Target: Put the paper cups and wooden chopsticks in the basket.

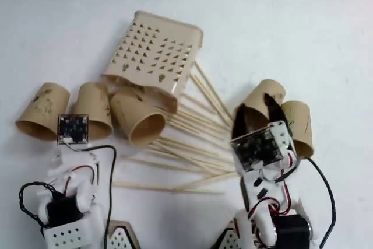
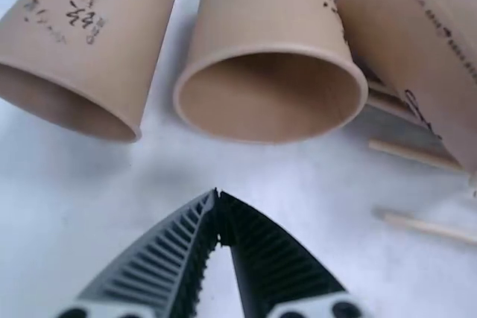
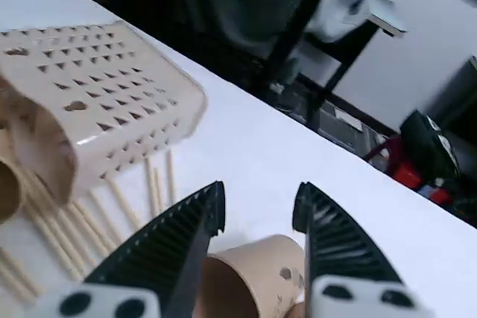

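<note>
The left gripper (image 2: 218, 199), jaws shut and empty, faced three paper cups (image 1: 93, 109) at nine o'clock, while the right gripper (image 3: 259, 191), jaws wide and holding nothing, hung over a cup (image 3: 250, 281) at three, seemingly needing only to lower and close for a first pickup, with wooden chopsticks (image 1: 186, 144) and the tipped basket (image 1: 154, 56) beyond toward twelve.

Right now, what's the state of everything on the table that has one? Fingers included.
wooden chopsticks: scattered flat on the table
basket: tipped over, perforated side up, lying across some chopsticks
left paper cups: three, on their sides, outside the basket
right paper cups: two, on their sides, outside the basket
left gripper: fingers shut, empty, facing the middle cup
right gripper: fingers open, over a right cup
</note>
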### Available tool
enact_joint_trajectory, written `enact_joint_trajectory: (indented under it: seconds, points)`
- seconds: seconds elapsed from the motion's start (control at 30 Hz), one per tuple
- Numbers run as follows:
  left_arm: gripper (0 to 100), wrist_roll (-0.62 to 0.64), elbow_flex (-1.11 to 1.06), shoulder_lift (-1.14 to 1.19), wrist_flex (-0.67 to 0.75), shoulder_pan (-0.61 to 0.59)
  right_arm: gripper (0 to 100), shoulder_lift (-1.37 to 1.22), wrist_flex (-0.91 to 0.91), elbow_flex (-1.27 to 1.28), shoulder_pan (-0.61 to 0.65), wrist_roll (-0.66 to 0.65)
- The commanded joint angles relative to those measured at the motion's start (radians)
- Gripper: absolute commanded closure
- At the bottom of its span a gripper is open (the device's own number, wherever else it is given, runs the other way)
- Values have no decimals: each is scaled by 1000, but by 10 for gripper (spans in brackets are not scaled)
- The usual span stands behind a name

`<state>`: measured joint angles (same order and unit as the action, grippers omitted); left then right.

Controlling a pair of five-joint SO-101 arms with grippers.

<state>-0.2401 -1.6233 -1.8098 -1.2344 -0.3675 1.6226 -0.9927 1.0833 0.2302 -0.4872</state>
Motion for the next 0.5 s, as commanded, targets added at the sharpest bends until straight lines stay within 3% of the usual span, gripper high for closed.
enact_joint_trajectory:
  seconds: [0.0, 0.1, 0.27, 0.47]
  points:
    - [976, 5, 6, -12, 31, -8, 826, -255, -2, -152, 136, -8]
    - [976, 5, 3, -12, 31, -8, 776, -475, -21, -253, 234, -5]
    - [976, 5, 2, -13, 31, -8, 704, -782, 2, -368, 314, 123]
    - [976, 5, 2, -13, 31, -8, 696, -1033, 179, -397, 372, 207]
